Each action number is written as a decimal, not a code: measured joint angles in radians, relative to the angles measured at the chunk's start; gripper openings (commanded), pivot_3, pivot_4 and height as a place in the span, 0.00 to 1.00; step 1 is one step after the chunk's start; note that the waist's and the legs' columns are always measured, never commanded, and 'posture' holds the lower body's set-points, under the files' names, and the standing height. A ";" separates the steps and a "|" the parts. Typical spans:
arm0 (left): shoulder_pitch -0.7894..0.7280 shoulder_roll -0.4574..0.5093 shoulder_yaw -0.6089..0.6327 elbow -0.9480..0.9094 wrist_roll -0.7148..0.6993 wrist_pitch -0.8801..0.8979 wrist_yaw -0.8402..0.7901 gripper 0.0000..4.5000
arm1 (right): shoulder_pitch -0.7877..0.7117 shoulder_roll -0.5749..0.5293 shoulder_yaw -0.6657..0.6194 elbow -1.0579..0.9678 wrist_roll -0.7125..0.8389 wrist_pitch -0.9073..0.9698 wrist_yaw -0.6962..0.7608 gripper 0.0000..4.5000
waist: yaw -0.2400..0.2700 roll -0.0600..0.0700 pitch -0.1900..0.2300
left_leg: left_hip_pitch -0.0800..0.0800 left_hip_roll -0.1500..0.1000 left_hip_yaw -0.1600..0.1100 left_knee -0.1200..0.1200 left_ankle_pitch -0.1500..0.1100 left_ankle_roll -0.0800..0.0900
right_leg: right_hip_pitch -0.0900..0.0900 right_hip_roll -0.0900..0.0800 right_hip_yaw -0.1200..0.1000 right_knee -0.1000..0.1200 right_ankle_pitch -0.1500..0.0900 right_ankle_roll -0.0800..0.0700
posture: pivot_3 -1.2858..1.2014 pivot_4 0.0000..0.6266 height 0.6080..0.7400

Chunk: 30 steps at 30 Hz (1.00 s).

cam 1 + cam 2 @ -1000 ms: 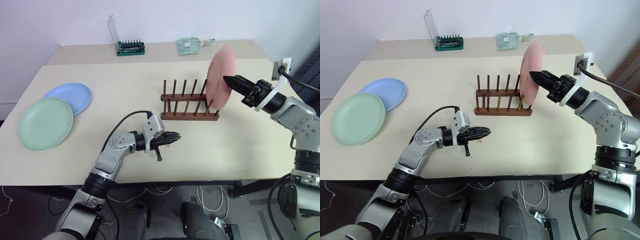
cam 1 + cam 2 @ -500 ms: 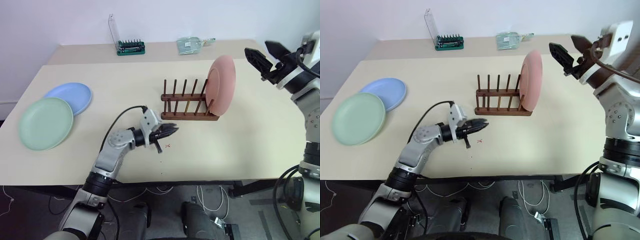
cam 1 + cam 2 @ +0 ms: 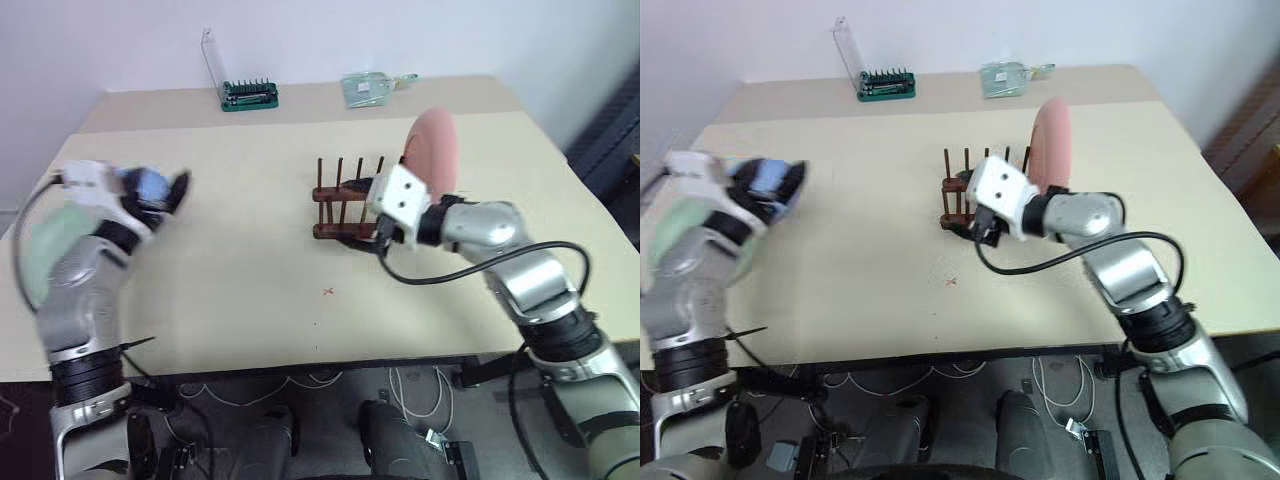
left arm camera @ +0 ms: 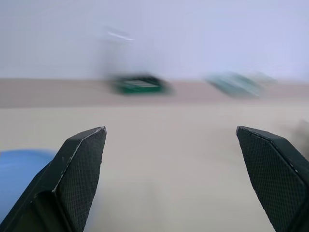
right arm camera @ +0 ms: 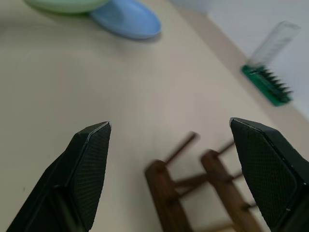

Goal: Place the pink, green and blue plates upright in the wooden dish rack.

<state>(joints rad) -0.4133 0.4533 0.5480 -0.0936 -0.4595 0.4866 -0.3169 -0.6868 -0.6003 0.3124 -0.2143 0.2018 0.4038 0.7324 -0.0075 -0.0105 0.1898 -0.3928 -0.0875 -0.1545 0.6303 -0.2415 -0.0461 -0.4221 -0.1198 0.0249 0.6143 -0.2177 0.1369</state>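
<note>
The wooden dish rack (image 3: 352,208) sits in the middle of the table (image 3: 250,280). The pink plate (image 3: 432,152) stands up on its edge at the rack's end that is on my right side. My right pincer (image 5: 176,174) hangs just in front of the rack, near its other end. Its two black fingers (image 5: 89,166) are spread wide and hold nothing. The blue plate (image 5: 126,18) and the green plate (image 5: 67,5) lie flat far off to the left of the rack, and the blue one's edge sits partly under the green one. My left pincer (image 4: 171,174) is up in the air over there by those two plates. Its fingers (image 4: 79,166) are spread wide too, with nothing between them. A green case of tool bits (image 3: 248,95) stands behind the rack at the back of the table, and a small clear packet (image 3: 368,88) lies near it.
</note>
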 measured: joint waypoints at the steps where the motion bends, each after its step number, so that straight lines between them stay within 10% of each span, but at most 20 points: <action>1: 0.011 0.006 0.030 -0.001 0.010 0.014 0.052 0.98 | -0.006 0.017 0.003 0.006 -0.006 -0.009 0.002 0.89 | 0.002 -0.001 0.000 | 0.000 0.000 0.000 0.000 0.000 0.000 | 0.000 0.000 0.000 0.000 0.000 0.000 | 0.52 0.24 1.00; 10: 0.149 -0.006 0.297 0.019 0.060 0.210 0.456 0.98 | -0.011 0.080 0.020 0.123 -0.067 -0.081 0.060 0.89 | -0.003 -0.005 -0.002 | 0.001 0.000 -0.001 -0.002 0.001 -0.002 | 0.000 0.001 0.000 0.001 0.001 -0.001 | 0.52 0.24 1.00; 21: 0.120 -0.088 0.401 0.070 -0.122 0.383 0.536 0.98 | 0.021 0.104 0.018 0.125 -0.099 -0.098 0.074 0.89 | -0.006 -0.006 -0.003 | 0.001 0.000 -0.001 -0.002 0.001 -0.002 | -0.001 0.001 -0.001 0.001 0.001 -0.001 | 0.52 0.24 1.00; 30: 0.086 -0.105 0.442 0.138 -0.192 0.350 0.580 0.10 | 0.059 0.101 -0.008 0.116 -0.119 -0.092 0.060 0.89 | -0.006 -0.006 -0.003 | 0.001 0.001 -0.001 -0.002 0.001 -0.003 | -0.001 0.001 -0.001 0.001 0.001 -0.002 | 0.52 0.24 1.00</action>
<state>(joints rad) -0.3278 0.3487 0.9898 0.0444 -0.6515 0.8369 0.2632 -0.6279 -0.4990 0.3049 -0.0984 0.0827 0.3115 0.7926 -0.0136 -0.0170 0.1870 -0.3916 -0.0870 -0.1553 0.6280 -0.2402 -0.0490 -0.4228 -0.1190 0.0243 0.6154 -0.2167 0.1353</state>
